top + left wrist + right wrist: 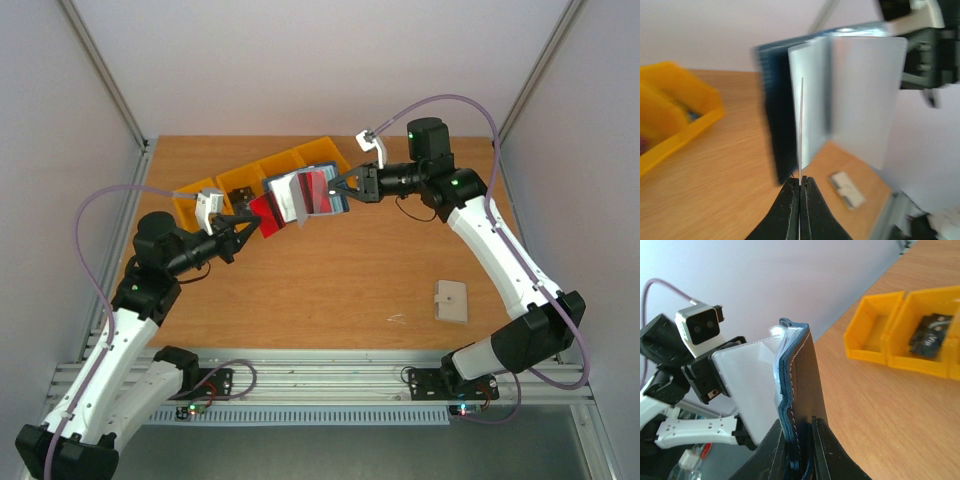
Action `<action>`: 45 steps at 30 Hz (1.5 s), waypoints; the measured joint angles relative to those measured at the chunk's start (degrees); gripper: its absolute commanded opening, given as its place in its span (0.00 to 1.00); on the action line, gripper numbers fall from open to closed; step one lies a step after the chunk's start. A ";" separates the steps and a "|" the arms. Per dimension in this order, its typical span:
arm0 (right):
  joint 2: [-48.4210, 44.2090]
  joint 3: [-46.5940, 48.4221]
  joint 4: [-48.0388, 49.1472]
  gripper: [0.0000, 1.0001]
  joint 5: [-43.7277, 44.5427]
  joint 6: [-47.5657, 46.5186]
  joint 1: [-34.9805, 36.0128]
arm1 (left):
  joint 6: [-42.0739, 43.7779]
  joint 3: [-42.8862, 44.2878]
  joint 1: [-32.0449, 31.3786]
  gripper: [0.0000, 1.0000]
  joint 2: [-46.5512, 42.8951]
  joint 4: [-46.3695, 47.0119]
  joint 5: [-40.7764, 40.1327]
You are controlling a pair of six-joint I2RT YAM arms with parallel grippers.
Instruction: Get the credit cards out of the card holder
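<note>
The card holder (322, 195) is a dark navy wallet held open in the air over the back of the table. My right gripper (342, 187) is shut on its right edge; in the right wrist view the jaws (800, 427) clamp the stitched navy edge (801, 375). A pale inner flap (286, 196) hangs open to the left. My left gripper (240, 234) is shut on a red credit card (268, 216) whose far end reaches the wallet. In the left wrist view the card (802, 125) shows edge-on between the shut jaws (800, 181), beside the wallet (775, 120). Another red card (318, 183) shows inside.
A row of yellow bins (262, 172) stands behind the wallet; it also shows in the right wrist view (900, 332) and the left wrist view (670, 115). A beige square pad (451, 301) lies at the right front of the wooden table (330, 290).
</note>
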 measured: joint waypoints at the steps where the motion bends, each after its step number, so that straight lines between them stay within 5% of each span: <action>1: 0.00 -0.46 0.00 0.01 0.13 0.52 -0.90 | 0.81 0.02 0.04 0.00 0.00 -1.53 -2.27; 8: 0.13 -4.24 -0.85 0.01 2.25 2.89 -4.52 | 10.99 3.06 0.20 0.00 2.16 -16.46 -30.47; 13: 0.46 -5.25 -1.25 0.01 2.73 3.69 -6.27 | 14.60 6.97 0.44 0.00 7.08 -22.23 -40.57; 20: 1.44 -7.69 -2.21 0.01 1.86 4.59 -11.98 | 12.33 13.70 0.44 0.00 17.31 -21.44 -38.71; 27: 5.18 -16.46 -2.34 0.01 -1.40 6.75 -12.17 | 13.88 12.87 -0.04 0.00 18.80 -9.81 -25.44; 31: 9.62 -20.46 -4.26 0.01 -2.62 5.88 -11.89 | 28.48 10.01 -3.41 0.00 17.44 -2.19 -17.70; 38: 12.02 -22.71 -6.75 0.01 -2.69 2.75 -11.89 | 69.48 -2.29 -8.11 0.00 17.18 14.64 -8.41; 45: 12.90 -21.44 -9.46 0.01 -2.56 -0.31 -11.89 | 100.21 -2.73 -3.87 0.00 37.57 39.10 -2.29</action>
